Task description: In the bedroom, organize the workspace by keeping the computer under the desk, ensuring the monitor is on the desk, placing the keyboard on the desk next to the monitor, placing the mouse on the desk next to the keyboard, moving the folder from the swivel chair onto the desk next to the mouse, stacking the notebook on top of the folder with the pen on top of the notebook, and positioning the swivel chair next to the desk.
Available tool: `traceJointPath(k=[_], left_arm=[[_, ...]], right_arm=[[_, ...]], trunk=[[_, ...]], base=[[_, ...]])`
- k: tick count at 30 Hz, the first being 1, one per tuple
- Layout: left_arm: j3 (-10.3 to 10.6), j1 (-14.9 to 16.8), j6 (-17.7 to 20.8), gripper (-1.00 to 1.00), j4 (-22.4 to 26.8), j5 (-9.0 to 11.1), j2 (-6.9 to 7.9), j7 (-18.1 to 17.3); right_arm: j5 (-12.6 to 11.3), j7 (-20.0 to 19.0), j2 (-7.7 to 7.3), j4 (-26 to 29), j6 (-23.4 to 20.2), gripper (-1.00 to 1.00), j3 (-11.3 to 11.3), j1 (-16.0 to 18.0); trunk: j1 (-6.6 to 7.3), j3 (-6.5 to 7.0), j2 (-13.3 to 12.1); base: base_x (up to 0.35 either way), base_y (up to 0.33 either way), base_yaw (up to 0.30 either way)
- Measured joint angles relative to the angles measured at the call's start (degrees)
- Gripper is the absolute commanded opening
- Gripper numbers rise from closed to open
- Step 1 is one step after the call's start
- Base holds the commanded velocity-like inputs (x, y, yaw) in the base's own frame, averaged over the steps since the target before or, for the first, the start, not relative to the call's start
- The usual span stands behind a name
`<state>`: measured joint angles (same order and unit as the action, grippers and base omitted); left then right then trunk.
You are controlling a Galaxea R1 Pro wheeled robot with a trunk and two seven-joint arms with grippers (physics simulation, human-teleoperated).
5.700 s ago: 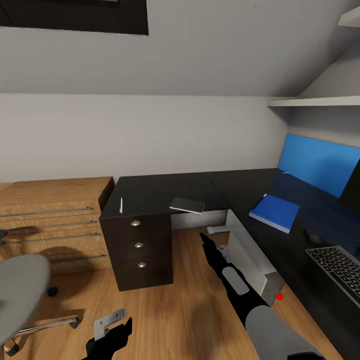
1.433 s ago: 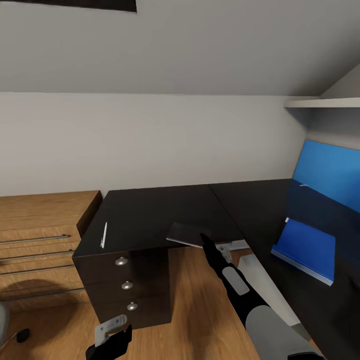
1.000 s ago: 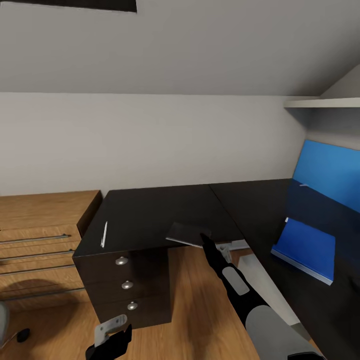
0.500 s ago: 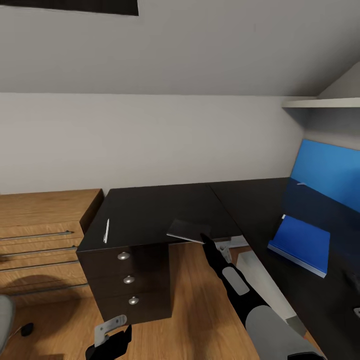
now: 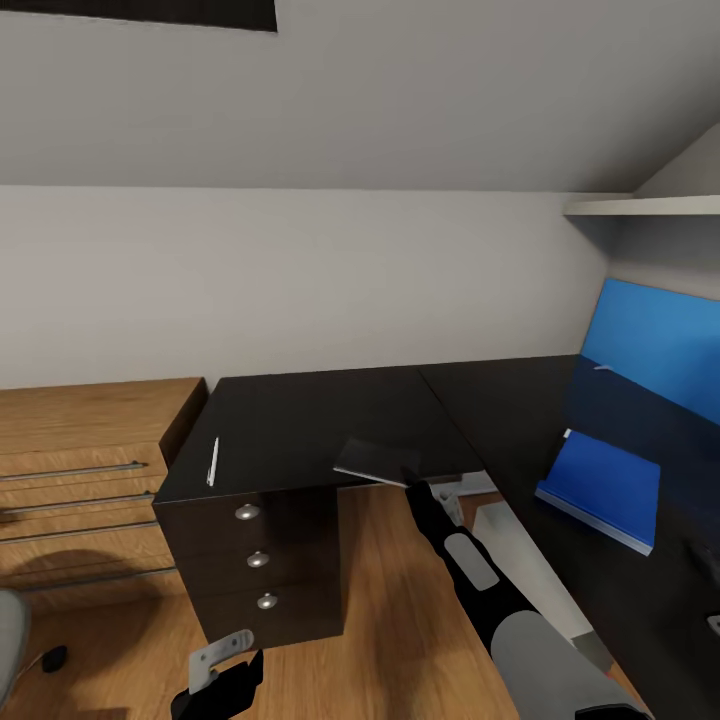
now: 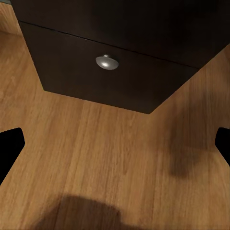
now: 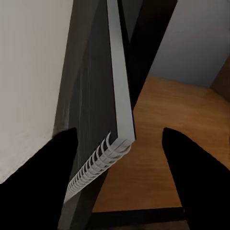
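The glossy black desk runs from the drawer block to the blue back panel. The dark notebook lies at the desk's front edge, one corner sticking out over the floor. My right gripper reaches up to that corner. In the right wrist view the notebook's spiral-bound edge stands between the open fingers of the right gripper. The pen lies near the desk's left end. The blue folder rests on the right wing. The pale computer sits under the desk. My left gripper hangs open low over the floor.
A light oak chest of drawers stands left of the desk. The desk's dark drawer block with round knobs faces my left gripper. A sliver of the grey swivel chair shows at the lower left. Wood floor lies between.
The camera has come closer to the desk over the last seconds. My right gripper's tip now reaches the notebook's overhanging corner. In the last half second almost nothing moved.
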<state>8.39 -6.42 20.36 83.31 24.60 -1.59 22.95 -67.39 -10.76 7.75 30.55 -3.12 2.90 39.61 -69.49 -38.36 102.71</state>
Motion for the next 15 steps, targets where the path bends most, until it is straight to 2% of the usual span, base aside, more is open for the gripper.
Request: traceJointPath(k=[15], left_arm=[[0.0,0.0,0.0,1.00,0.0,0.0,-0.07,-0.1]], right_arm=[[0.2,-0.1,0.00,0.1,0.2,-1.00,0.0,0.0]], trunk=[[0.00,0.00,0.0]], base=[[0.000,0.000,0.000]])
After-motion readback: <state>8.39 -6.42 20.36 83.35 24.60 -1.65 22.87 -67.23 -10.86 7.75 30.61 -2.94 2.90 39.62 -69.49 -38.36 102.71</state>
